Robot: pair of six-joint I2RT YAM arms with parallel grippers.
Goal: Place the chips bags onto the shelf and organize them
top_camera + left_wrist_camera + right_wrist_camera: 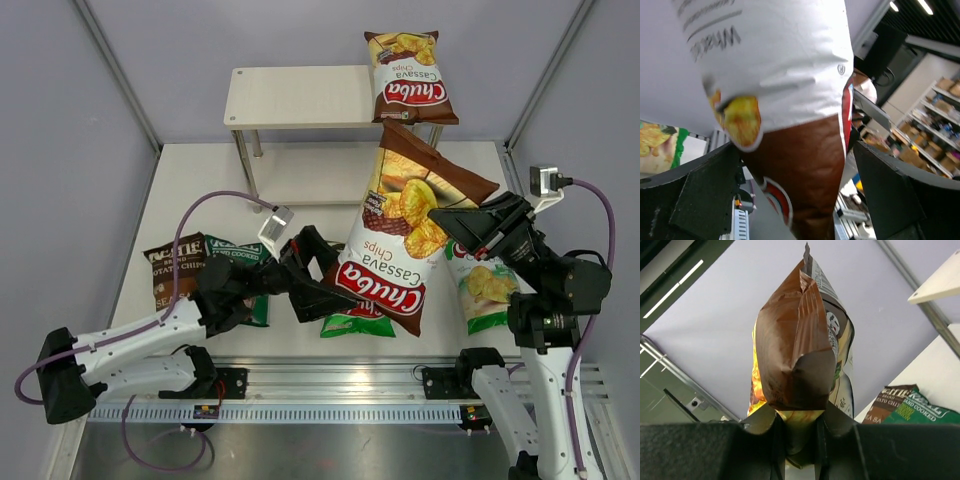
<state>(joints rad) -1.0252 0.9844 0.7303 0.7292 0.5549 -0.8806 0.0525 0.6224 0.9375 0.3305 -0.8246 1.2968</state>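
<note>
A brown-red Chuba Cassava chips bag [400, 240] hangs tilted in the air over the table. My right gripper [445, 217] is shut on its right side edge, below the upper corner; in the right wrist view the jaws [800, 440] pinch the bag's side [797, 365]. My left gripper [335, 275] stands open at the bag's lower left. Its fingers [695, 195] flank the bag [805, 165] without touching it. A second brown-red bag [410, 75] lies on the right end of the shelf [295, 95] top board.
On the table lie a Kettle bag [172, 270] and a dark green bag [235, 252] at the left. One green Chuba bag [355, 323] peeks from under the held bag and another [482, 290] lies at the right. The shelf's lower tier [310, 160] is bare.
</note>
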